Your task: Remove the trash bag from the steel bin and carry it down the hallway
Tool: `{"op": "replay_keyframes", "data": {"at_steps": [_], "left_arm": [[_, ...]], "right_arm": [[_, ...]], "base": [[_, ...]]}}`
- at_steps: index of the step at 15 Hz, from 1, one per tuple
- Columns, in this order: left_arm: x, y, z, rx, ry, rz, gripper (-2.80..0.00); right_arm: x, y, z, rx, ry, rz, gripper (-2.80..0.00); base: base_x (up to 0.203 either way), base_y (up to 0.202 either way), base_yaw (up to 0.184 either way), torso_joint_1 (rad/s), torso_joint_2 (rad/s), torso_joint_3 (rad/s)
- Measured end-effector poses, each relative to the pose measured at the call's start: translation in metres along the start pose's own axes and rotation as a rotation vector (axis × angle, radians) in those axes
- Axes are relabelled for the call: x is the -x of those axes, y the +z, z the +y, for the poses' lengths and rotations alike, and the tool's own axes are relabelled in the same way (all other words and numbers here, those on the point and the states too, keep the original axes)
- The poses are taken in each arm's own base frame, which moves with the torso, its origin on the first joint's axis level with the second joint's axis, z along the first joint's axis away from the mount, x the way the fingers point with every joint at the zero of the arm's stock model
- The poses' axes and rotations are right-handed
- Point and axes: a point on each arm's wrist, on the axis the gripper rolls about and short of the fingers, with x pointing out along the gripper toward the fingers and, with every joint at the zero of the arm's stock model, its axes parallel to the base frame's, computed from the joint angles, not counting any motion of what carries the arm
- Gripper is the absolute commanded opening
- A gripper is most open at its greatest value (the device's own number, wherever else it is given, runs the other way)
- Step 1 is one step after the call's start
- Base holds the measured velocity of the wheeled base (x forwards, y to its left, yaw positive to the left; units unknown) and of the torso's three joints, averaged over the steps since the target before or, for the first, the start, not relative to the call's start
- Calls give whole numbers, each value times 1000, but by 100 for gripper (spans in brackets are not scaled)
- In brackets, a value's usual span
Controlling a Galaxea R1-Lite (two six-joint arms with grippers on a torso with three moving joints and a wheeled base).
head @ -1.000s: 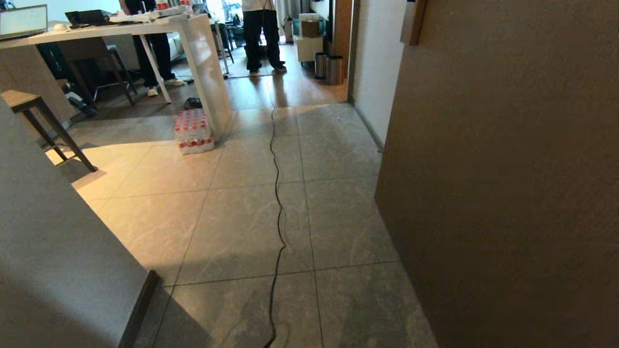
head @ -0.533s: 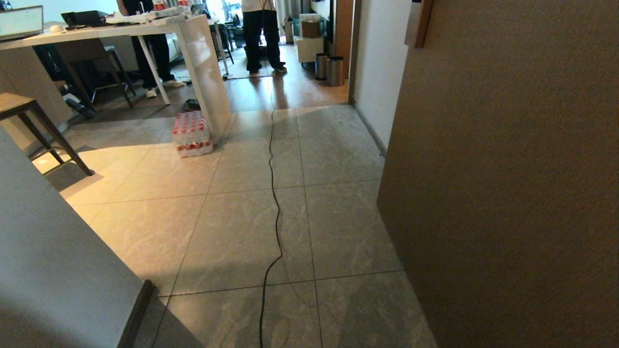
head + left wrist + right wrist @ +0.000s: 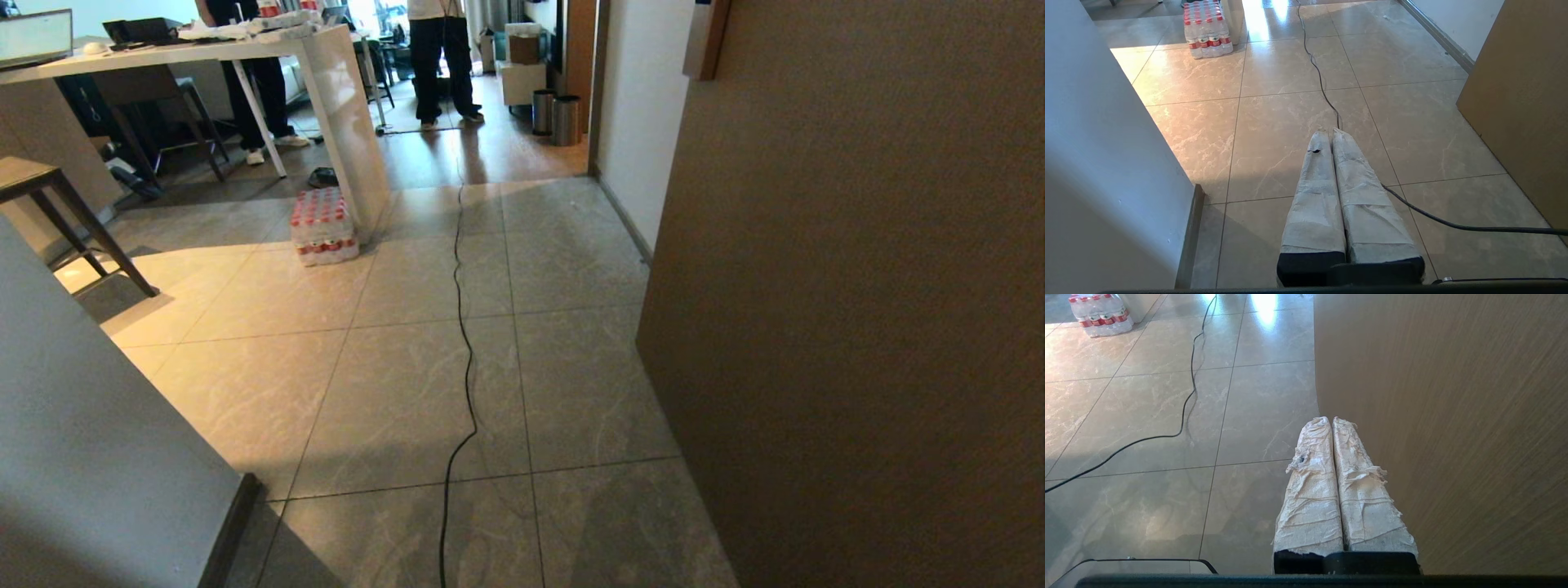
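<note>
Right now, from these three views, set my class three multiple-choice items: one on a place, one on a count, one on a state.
1. Where is the bottle pack?
A) on the stool
B) on the floor against the white table
C) in the far doorway

2. How many steel bins stand at the far end?
A) one
B) four
C) two

3. What state is the left tool in?
A) shut, empty
B) wide open
C) shut on a bag

Key:
1 B: it sits at the foot of the table's end panel.
2 C: two cylinders stand side by side.
3 A: its fingers press together with nothing between.
</note>
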Motion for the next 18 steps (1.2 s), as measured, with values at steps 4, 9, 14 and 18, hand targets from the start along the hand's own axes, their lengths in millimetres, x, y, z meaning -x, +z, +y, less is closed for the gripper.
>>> {"op": "replay_keyframes", "data": {"at_steps": [4, 9, 14, 18], "left_arm": [[0, 0, 0, 0, 0, 0, -280], [0, 0, 0, 1, 0, -1, -280], [0, 0, 0, -1, 0, -1, -280], [0, 0, 0, -1, 0, -1, -280]], "right_arm": [[0, 0, 0, 0, 0, 0, -280], [0, 0, 0, 0, 0, 0, -280], [0, 0, 0, 0, 0, 0, -280], [0, 0, 0, 0, 0, 0, -280]], "base": [[-17, 0, 1, 1, 1, -1], [-187, 0, 0, 3, 1, 4], [-136, 0, -1, 2, 1, 1], [0, 0, 0, 0, 0, 0]]}}
